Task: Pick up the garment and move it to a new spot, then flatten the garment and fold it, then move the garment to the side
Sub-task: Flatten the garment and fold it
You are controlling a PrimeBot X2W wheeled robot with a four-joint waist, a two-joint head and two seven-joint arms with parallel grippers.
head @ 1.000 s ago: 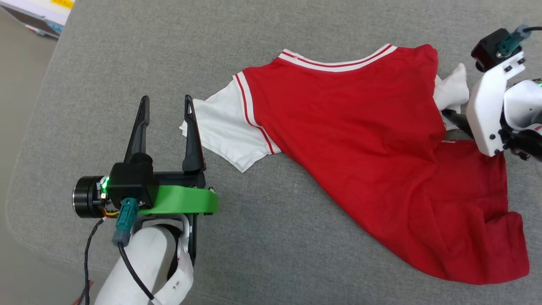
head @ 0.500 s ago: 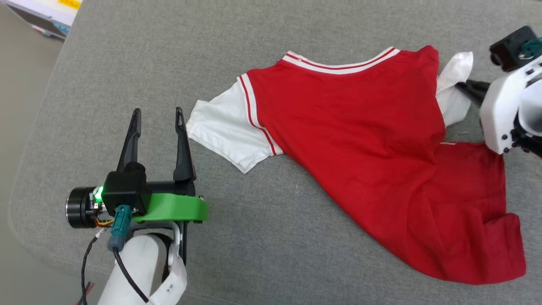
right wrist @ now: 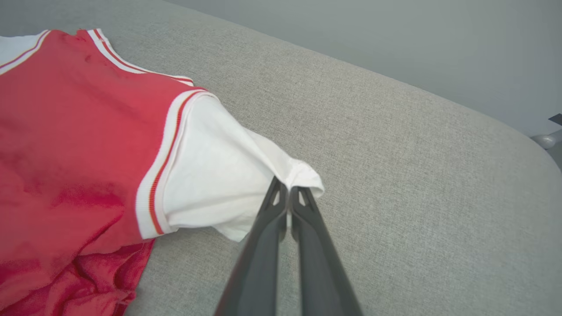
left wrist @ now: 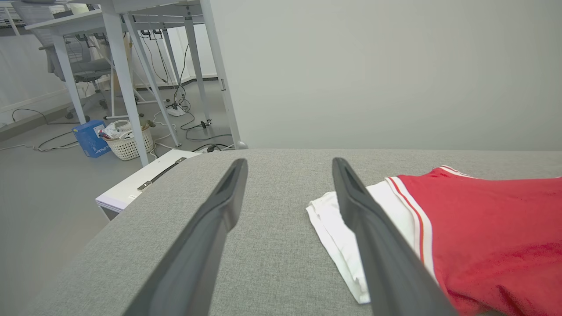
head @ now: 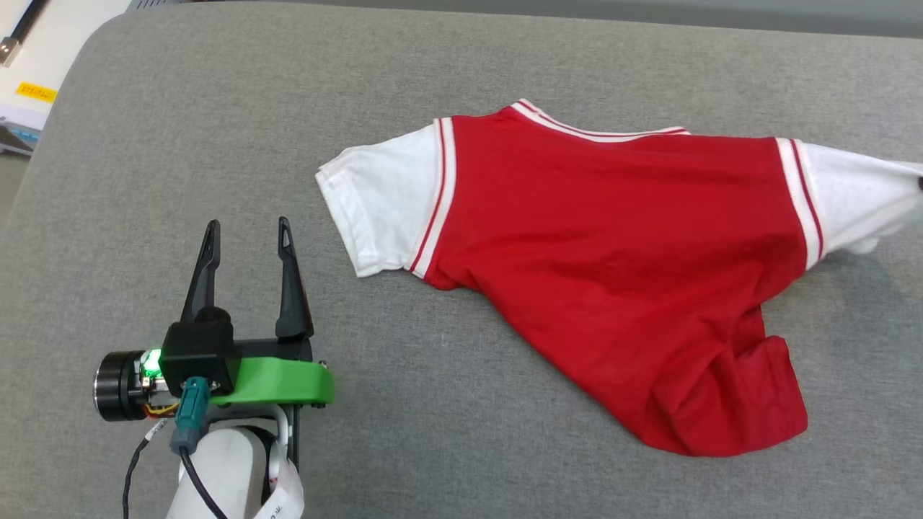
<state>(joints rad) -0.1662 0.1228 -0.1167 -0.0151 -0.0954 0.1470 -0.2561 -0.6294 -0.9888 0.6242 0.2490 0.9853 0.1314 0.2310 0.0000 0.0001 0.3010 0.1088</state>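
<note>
The garment point(head: 613, 238) is a red T-shirt with white sleeves, lying on the grey padded surface point(head: 461, 404). Its lower half is bunched toward the front right. My left gripper point(head: 248, 223) stands open just left of the left sleeve point(head: 375, 202), apart from it; in the left wrist view the same gripper point(left wrist: 290, 161) holds nothing, with the garment point(left wrist: 483, 228) to its right. My right gripper point(right wrist: 287, 193) is shut on the edge of the right white sleeve point(right wrist: 219, 175), which is lifted and stretched outward. In the head view that sleeve point(head: 858, 194) runs to the right edge.
The grey surface ends in a rounded edge at left point(head: 43, 166). A white unit point(left wrist: 140, 184) stands beside it. Desk legs point(left wrist: 127, 83), a basket point(left wrist: 127, 140) and a blue box point(left wrist: 90, 138) are on the floor beyond. A plain wall point(left wrist: 395, 66) rises behind.
My right gripper has shut on the right white sleeve and drawn it out rightward from behind the red body. The shirt is now spread wider. The head camera has shifted; the left gripper stays open.
</note>
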